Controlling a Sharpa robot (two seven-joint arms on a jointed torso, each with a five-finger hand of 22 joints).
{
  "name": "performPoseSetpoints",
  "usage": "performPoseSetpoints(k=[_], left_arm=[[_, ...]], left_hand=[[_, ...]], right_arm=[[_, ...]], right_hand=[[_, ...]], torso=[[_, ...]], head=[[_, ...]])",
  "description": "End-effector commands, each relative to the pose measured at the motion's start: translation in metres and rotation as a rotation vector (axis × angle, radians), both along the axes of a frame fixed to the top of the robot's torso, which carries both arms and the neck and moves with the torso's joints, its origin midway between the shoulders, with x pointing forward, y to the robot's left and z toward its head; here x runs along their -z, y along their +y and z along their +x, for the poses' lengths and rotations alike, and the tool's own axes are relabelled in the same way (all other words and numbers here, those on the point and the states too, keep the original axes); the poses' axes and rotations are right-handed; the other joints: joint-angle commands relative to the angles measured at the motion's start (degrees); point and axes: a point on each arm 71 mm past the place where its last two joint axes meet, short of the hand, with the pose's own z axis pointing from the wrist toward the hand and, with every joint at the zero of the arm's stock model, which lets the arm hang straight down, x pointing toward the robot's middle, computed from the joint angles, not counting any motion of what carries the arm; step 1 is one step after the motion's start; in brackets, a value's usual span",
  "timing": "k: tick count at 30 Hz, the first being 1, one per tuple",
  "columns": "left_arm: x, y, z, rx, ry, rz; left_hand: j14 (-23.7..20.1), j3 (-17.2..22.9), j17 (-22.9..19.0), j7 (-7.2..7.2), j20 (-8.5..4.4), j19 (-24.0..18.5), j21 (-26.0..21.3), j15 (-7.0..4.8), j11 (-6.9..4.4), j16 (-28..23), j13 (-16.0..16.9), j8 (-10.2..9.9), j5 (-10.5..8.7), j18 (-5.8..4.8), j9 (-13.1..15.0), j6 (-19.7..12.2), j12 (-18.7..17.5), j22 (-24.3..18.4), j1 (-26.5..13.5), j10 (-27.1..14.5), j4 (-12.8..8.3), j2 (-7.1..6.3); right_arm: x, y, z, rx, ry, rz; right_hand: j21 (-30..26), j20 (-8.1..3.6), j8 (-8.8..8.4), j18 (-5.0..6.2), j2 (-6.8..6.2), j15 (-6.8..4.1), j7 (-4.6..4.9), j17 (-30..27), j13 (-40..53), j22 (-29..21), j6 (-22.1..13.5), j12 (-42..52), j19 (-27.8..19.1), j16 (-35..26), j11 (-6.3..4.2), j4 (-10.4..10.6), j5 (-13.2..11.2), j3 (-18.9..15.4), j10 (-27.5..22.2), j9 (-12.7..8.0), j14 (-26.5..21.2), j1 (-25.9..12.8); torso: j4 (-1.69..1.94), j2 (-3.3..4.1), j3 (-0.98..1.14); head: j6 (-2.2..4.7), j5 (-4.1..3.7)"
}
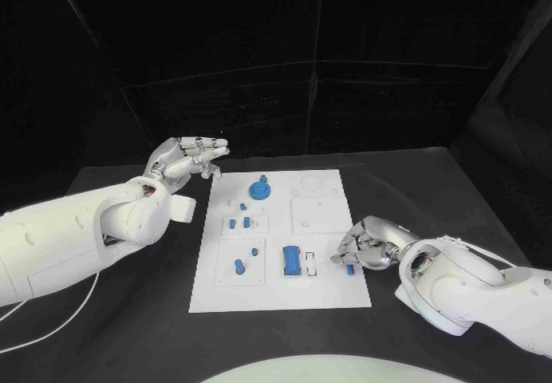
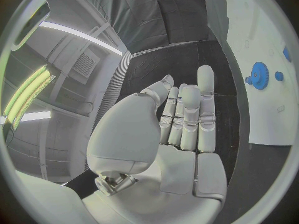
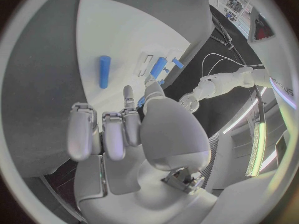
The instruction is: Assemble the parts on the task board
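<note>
White and flat, the rectangular task board point(image 1: 301, 239) lay in the middle of the black table point(image 1: 448, 171), and the small blue plastic parts were spread over it. A round blue gear-like disc point(image 1: 261, 190) stood near the board's far edge, small blue pegs point(image 1: 238, 223) sat just nearer than it, a blue rectangular block point(image 1: 292, 260) lay toward the board's near edge, and a short blue cylinder point(image 1: 349, 270) lay at the board's right edge. The silver right hand point(image 1: 366, 249) hovered at that same right edge, just beside the cylinder, fingers curled downward; whether it grasped anything could not be told. The silver left hand point(image 1: 187, 162) hung raised beyond the board's far left corner, released, fingers loosely extended and holding nothing.
</note>
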Motion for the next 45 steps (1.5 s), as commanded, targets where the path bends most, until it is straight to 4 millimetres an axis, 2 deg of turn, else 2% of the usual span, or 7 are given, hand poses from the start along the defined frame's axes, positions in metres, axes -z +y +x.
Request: performPoseSetpoints(k=[1, 5, 11, 14, 17, 20, 45], left_arm=[[-0.002, -0.002, -0.001, 0.012, -0.006, -0.010], [-0.002, -0.003, -0.001, 0.014, -0.006, -0.011], [-0.002, -0.003, -0.001, 0.016, -0.006, -0.012], [-0.001, -0.003, -0.001, 0.017, -0.007, -0.013], [-0.001, -0.003, -0.001, 0.017, -0.007, -0.013], [-0.001, -0.003, -0.001, 0.018, -0.007, -0.013], [0.000, -0.003, 0.000, 0.020, -0.003, -0.013]], left_hand=[[-0.26, -0.53, -0.06, 0.00, 0.11, -0.11, -0.20, -0.13, -0.03, 0.37, 0.02, 0.32, 0.09, 0.82, -0.04, -0.26, 0.15, -0.06, 0.16, -0.43, -0.02, 0.10], [-0.26, -0.53, -0.06, 0.00, 0.11, -0.11, -0.20, -0.13, -0.03, 0.37, 0.02, 0.32, 0.09, 0.82, -0.04, -0.26, 0.15, -0.06, 0.16, -0.43, -0.02, 0.10], [-0.27, -0.56, -0.09, -0.01, 0.11, -0.10, -0.21, -0.12, -0.02, 0.39, 0.02, 0.35, 0.10, 0.81, -0.04, -0.26, 0.22, -0.07, 0.12, -0.44, 0.02, 0.15], [-0.27, -0.56, -0.09, -0.01, 0.11, -0.10, -0.21, -0.12, -0.02, 0.39, 0.02, 0.35, 0.10, 0.81, -0.04, -0.26, 0.22, -0.07, 0.12, -0.44, 0.02, 0.15], [-0.27, -0.56, -0.09, -0.01, 0.11, -0.10, -0.21, -0.12, -0.02, 0.39, 0.02, 0.35, 0.10, 0.81, -0.04, -0.26, 0.22, -0.07, 0.12, -0.44, 0.02, 0.15], [-0.27, -0.56, -0.09, -0.01, 0.11, -0.10, -0.21, -0.12, -0.02, 0.39, 0.02, 0.35, 0.10, 0.81, -0.04, -0.26, 0.22, -0.07, 0.12, -0.44, 0.02, 0.15], [-0.27, -0.56, -0.09, -0.01, 0.11, -0.10, -0.21, -0.12, -0.02, 0.39, 0.02, 0.35, 0.10, 0.81, -0.04, -0.26, 0.22, -0.07, 0.12, -0.44, 0.02, 0.15]], right_arm=[[-0.006, -0.004, -0.002, -0.037, -0.059, -0.023], [-0.008, -0.017, -0.003, -0.032, -0.087, -0.081], [-0.006, -0.023, -0.002, -0.037, -0.090, -0.158], [-0.002, -0.024, 0.001, -0.044, -0.079, -0.191], [0.001, -0.021, 0.003, -0.051, -0.073, -0.205], [0.003, -0.019, 0.006, -0.057, -0.070, -0.211], [0.017, -0.010, 0.012, -0.131, -0.021, -0.322]], right_hand=[[0.15, 0.44, -0.22, -1.14, 0.19, 0.44, 0.05, 9.10, 4.61, -0.04, 0.06, -0.34, -0.01, -0.23, 0.46, -0.01, 0.24, -0.52, 0.59, -0.03, 4.97, 0.01], [0.07, 0.50, -0.08, -1.09, -0.13, 0.38, -0.19, 8.91, 4.50, -0.16, 1.28, -0.58, -0.09, -0.34, 0.31, 0.19, 0.14, -1.29, 0.51, 0.26, 4.93, -0.36], [-0.25, 0.39, -0.07, -0.98, -0.58, 0.21, -0.48, 8.28, 4.06, -0.71, 2.00, -1.24, -0.36, -0.68, 0.08, 1.31, 0.15, -2.73, 0.22, 0.84, 4.79, -1.86], [-0.48, 0.32, -0.18, -0.90, -0.93, 0.13, -0.59, 7.81, 3.74, -1.07, 2.09, -1.73, -0.54, -0.94, 0.00, 2.42, 0.55, -3.75, -0.01, 1.19, 4.68, -2.94], [-0.49, 0.31, -0.19, -0.90, -0.96, 0.13, -0.60, 7.80, 3.73, -1.08, 2.10, -1.74, -0.54, -0.95, -0.01, 2.48, 0.56, -3.79, -0.01, 1.21, 4.68, -2.97], [-0.49, 0.31, -0.19, -0.90, -0.98, 0.12, -0.61, 7.77, 3.72, -1.07, 2.11, -1.76, -0.54, -0.97, -0.02, 2.54, 0.56, -3.85, -0.02, 1.24, 4.67, -3.00], [-0.32, 0.07, -0.11, -1.00, -0.31, -0.14, -0.95, 8.56, 4.12, -0.59, 3.22, -1.56, -0.33, -0.64, -0.33, 1.54, 0.56, -3.85, 0.18, 2.28, 4.86, 0.26]], torso=[[-0.26, -0.16, -0.03], [-0.54, -0.27, 0.00], [-0.84, -0.37, -0.02], [-0.71, -0.36, -0.09], [-0.70, -0.33, 0.03], [-0.67, -0.30, 0.05], [-0.50, -0.38, -0.12]], head=[[-0.04, -0.39], [-0.10, -0.43], [-0.15, -0.59], [-0.14, -0.77], [-0.16, -0.75], [-0.18, -0.79], [-0.82, -0.88]])
